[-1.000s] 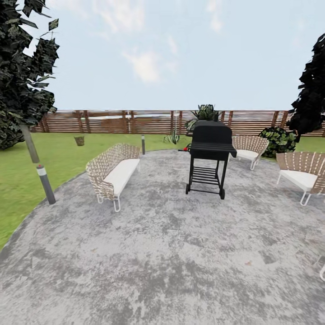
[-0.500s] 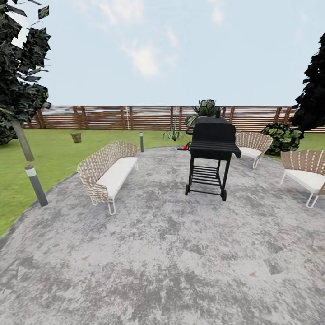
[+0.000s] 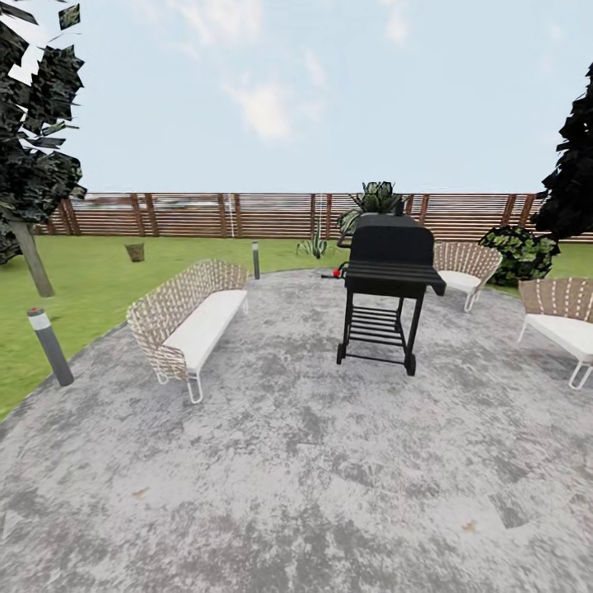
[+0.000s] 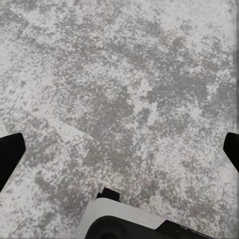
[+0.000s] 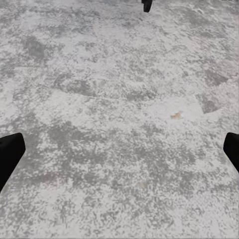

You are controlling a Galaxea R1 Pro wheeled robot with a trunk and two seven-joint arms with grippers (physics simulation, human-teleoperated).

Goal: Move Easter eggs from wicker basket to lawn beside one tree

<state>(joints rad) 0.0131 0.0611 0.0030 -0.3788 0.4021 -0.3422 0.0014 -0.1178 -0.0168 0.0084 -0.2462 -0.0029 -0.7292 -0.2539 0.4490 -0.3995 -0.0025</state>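
Observation:
Far off on the lawn (image 3: 91, 288), near the fence, stands the small brown wicker basket (image 3: 134, 251); the eggs cannot be made out at this distance. A tree (image 3: 31, 262) with a pale bare trunk and dark jagged crown rises at the left edge of the head view. My left gripper (image 4: 119, 149) hangs open over grey paving, its dark fingertips (image 4: 10, 154) wide apart with nothing between them. Likewise, my right gripper (image 5: 119, 154) is open and empty above the paving.
I stand on the grey mottled paved circle (image 3: 313, 461). On it are a woven bench (image 3: 185, 321), a black grill (image 3: 387, 284) and two woven chairs (image 3: 465, 268) (image 3: 568, 317). A bollard lamp (image 3: 49, 346) marks the paving's left edge. A slatted fence (image 3: 206, 214) closes the back.
The whole head view has shifted: the camera has rolled forward, so the bench, bollard and tree sit further left and nearer. Nothing in the garden itself has moved.

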